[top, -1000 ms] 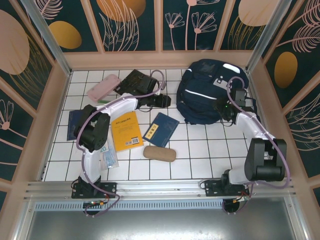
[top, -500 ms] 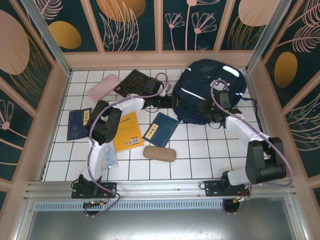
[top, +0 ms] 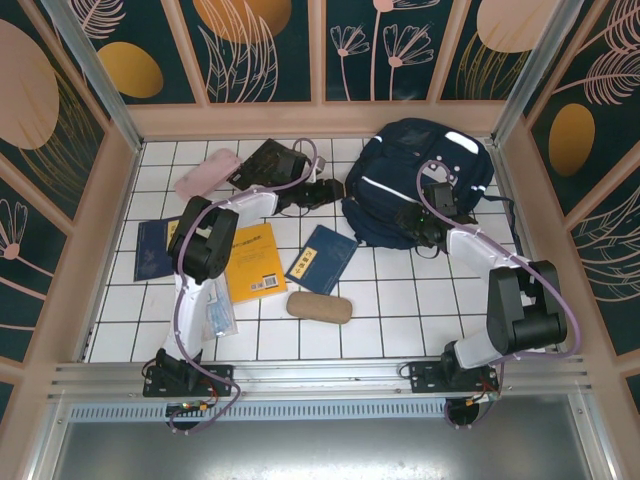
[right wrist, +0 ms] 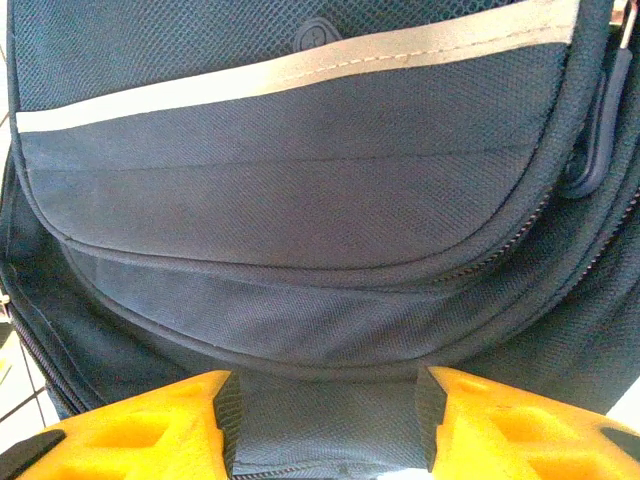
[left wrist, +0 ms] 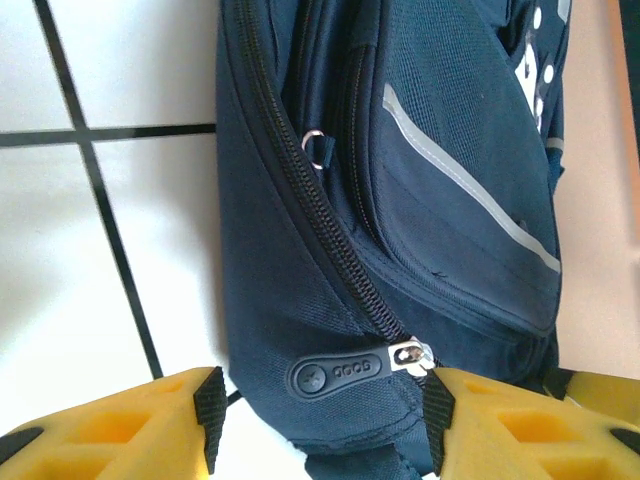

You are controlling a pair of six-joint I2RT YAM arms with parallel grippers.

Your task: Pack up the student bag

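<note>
The backpack (top: 415,180) is lying at about 1 o'clock on the white tiled table (top: 400,320), in the far right corner. Its far edge is pressing close to the wall, and a black strap is trailing out from its right side.

The left gripper (top: 335,190) is reaching in at the backpack's 9 o'clock side. In the left wrist view this gripper (left wrist: 320,425) is standing spread, its yellow fingers (left wrist: 110,425) straddling the bag's bottom corner. The fabric between them is not looking squeezed. A zipper pull (left wrist: 410,355) is sitting right against the pad at 3 o'clock. The fingers are cut off by the lower edge.

The right gripper (top: 415,225) is sitting at the backpack's 6 o'clock edge, largely merging with the dark fabric from above. In the right wrist view it (right wrist: 328,430) is standing open over navy cloth that is filling the whole gap between the pads. A grey stripe (right wrist: 300,70) is crossing the pocket at 12 o'clock.

Around 9 o'clock on the table, the left arm is covering part of a yellow book (top: 252,262) and a black flat item (top: 268,160) that I cannot identify. A pink case (top: 207,172), a blue booklet (top: 322,258) and a brown case (top: 320,307) are lying in the open. A clear packet (top: 216,316) is half hidden beside the arm.
</note>
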